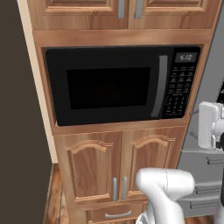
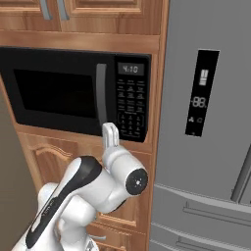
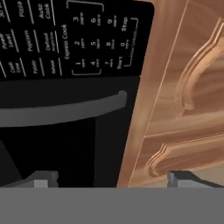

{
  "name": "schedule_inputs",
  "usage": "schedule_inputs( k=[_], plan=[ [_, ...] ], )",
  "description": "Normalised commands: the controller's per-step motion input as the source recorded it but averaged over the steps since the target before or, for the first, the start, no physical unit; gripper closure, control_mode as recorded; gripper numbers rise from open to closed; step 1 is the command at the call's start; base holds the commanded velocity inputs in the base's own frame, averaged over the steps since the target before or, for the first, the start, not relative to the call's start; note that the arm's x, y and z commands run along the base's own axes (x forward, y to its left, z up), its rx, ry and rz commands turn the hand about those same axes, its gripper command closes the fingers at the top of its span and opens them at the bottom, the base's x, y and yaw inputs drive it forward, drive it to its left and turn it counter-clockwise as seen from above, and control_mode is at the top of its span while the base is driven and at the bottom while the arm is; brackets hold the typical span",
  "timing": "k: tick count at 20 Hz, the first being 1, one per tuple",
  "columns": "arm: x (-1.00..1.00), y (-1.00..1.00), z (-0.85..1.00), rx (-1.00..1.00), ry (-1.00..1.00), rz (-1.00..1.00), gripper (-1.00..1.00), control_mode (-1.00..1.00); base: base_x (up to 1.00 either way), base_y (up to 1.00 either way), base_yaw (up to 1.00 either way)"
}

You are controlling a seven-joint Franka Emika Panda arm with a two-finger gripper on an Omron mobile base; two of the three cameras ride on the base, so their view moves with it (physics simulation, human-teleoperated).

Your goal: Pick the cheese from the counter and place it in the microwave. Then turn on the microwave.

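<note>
The black microwave (image 1: 109,85) (image 2: 59,93) sits built into wooden cabinetry, its dark window door shut. A vertical grey handle (image 1: 161,85) (image 2: 101,93) runs beside the right-side keypad (image 1: 177,92) (image 2: 131,105). My gripper (image 2: 110,133) (image 3: 113,179) hovers just in front of the microwave's lower right corner, below the handle's bottom end. It is open, with nothing between its fingertips (image 3: 41,179). The hand view is rolled, so the handle (image 3: 65,109) lies sideways under the keypad (image 3: 87,43). The cheese and the counter are out of view.
A tall grey refrigerator (image 2: 206,147) with a dark display panel (image 2: 200,93) stands right of the microwave column. Wooden cabinet doors (image 1: 118,166) lie below the microwave and more (image 1: 127,8) above it. A dark wall (image 1: 13,109) borders the left.
</note>
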Motion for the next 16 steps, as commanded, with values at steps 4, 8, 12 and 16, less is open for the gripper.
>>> schedule_inputs(
  k=[4, 8, 12, 16],
  plan=[
    [0.41, 0.0, -0.19, 0.0, -0.1, 0.08, 1.0, -1.0, 0.0, 0.0, 0.0],
    [0.33, 0.0, -0.06, 0.0, -0.09, 0.04, 1.0, -1.0, 0.0, 0.0, 0.0],
    [0.27, 0.0, 0.0, 0.0, -0.07, 0.02, 1.0, -1.0, 0.0, 0.0, 0.0],
    [0.2, 0.0, 0.0, 0.0, -0.06, 0.0, 1.0, -1.0, 0.0, 0.0, 0.0]
  ],
)
